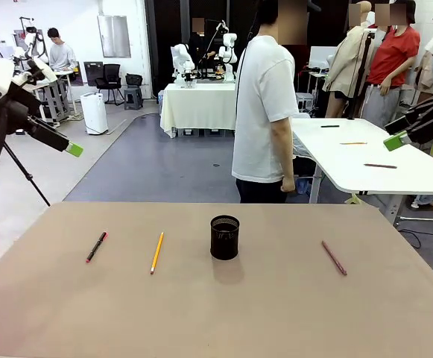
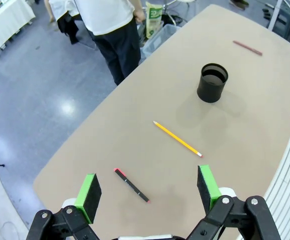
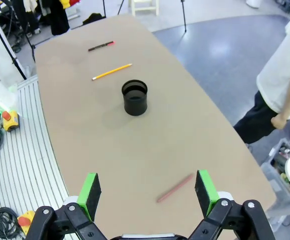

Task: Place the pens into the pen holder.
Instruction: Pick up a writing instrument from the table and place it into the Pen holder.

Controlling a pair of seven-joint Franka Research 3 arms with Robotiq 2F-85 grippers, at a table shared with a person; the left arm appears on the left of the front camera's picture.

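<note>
Table (image 1: pixel 276 313): a tan top. Three pens lie flat on it, well apart, all outside the holder.

Holder (image 1: pixel 224 237): a small black mesh cup, round, standing upright near the middle of the table with its open mouth up. It sits between the yellow pen and the pink pen and touches neither.

Dark pen (image 1: pixel 96 247): the pen farthest to the robot's left. It is thin and black with a red end. Its long axis runs near to far on a slant, and the red end points away from the robot and a little right.

Yellow pen (image 1: pixel 156 253): just left of the holder, slim and yellow-orange. It runs almost straight away from the robot, the far end leaning slightly right.

Pink pen (image 1: pixel 334 258): right of the holder, a dull reddish-pink stick. It lies on a slant, the far end leaning left towards the holder.

Left gripper (image 2: pixel 147 175): raised above the table's left end, over the dark pen. Its green-padded fingers are spread wide and hold nothing.

Right gripper (image 3: pixel 147 182): raised above the table's right end, over the pink pen. Its fingers are spread wide and hold nothing.

Person (image 1: pixel 264 112): stands at the far side in a white shirt, arms hanging down.
</note>
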